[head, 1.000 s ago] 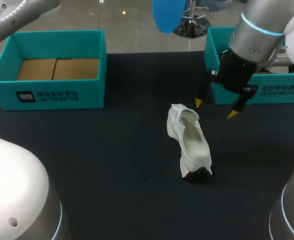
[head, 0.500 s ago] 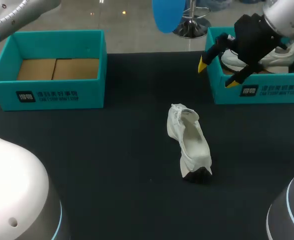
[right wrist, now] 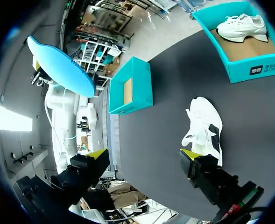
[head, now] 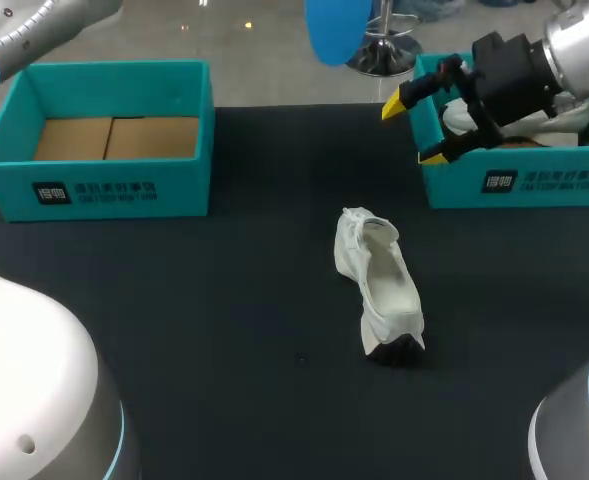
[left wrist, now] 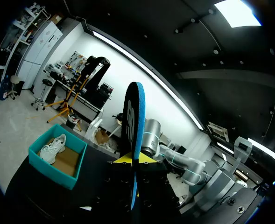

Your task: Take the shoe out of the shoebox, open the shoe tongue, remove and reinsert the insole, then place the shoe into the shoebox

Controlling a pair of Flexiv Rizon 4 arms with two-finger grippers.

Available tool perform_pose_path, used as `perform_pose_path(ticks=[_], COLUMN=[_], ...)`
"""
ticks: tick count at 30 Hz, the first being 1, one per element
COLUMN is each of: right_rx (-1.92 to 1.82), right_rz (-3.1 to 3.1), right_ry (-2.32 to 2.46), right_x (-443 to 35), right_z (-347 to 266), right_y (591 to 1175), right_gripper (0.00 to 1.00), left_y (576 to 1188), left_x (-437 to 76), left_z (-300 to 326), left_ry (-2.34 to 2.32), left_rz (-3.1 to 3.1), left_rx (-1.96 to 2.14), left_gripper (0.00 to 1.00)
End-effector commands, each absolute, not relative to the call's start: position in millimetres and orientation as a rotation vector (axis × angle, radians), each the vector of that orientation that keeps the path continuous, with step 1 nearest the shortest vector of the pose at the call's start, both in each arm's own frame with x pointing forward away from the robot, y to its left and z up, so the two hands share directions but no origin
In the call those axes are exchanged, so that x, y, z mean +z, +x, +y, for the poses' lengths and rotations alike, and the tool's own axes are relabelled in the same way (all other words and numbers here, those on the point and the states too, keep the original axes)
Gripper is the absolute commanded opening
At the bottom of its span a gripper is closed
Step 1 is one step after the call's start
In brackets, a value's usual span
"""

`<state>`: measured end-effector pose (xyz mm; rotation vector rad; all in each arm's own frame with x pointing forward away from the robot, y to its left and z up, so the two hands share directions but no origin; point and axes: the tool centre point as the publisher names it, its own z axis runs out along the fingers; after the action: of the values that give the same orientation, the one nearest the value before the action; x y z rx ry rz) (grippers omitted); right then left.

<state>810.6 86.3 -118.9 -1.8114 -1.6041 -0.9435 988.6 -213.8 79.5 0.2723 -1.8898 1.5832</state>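
While right fingers (head: 395, 104) gape | 2 shoes (head: 384, 285) (head: 570, 119) | 2 shoeboxes (head: 114, 190) (head: 549, 180) | apparently 1 insole (head: 334, 28)

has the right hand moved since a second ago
Yes. The right hand has pulled away from the shoe on the table and now sits open at the left wall of the right box.

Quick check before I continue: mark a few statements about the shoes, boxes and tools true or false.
A white shoe lies on the table, outside the boxes. True.
The left box holds a shoe. False: only its cardboard floor shows; the second shoe sits in the right box.
The right tool grips the white shoe. False: it is open and empty, by the right box.
The left tool holds the blue insole. True.
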Motion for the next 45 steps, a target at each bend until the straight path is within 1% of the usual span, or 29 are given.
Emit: perform_pose_path(ticks=[1, 4, 21, 24, 29, 38, 45], right_rx=[-0.964, -0.938, -0.938, -0.918, -0.936, -1.014, -1.055], right_rz=[-1.579, -1.567, -1.567, -1.410, -1.256, -1.143, -1.181], right_ry=[-1.789, -1.852, -1.852, -1.812, -1.718, -1.643, -1.587], right_x=[-123, -122, -122, -136, -146, -126, -114], right_z=[92, 97, 97, 90, 98, 121, 148], right_y=[814, 816, 816, 809, 811, 822, 833], right_gripper=[1.00, 1.00, 1.00, 1.00, 1.00, 1.00, 1.00], left_y=[988, 988, 988, 988, 988, 988, 988], left_x=[79, 79, 79, 79, 79, 79, 79], left_z=[-214, -214, -214, -214, -214, -214, -214], left_ry=[0.273, 0.273, 0.273, 0.273, 0.273, 0.273, 0.273], left_rz=[-1.889, -1.889, -1.889, -1.889, -1.889, -1.889, -1.889], left_rx=[1.586, 1.586, 1.586, 1.586, 1.586, 1.586, 1.586], left_gripper=[0.00, 0.00, 0.00, 0.00, 0.00, 0.00, 0.00])
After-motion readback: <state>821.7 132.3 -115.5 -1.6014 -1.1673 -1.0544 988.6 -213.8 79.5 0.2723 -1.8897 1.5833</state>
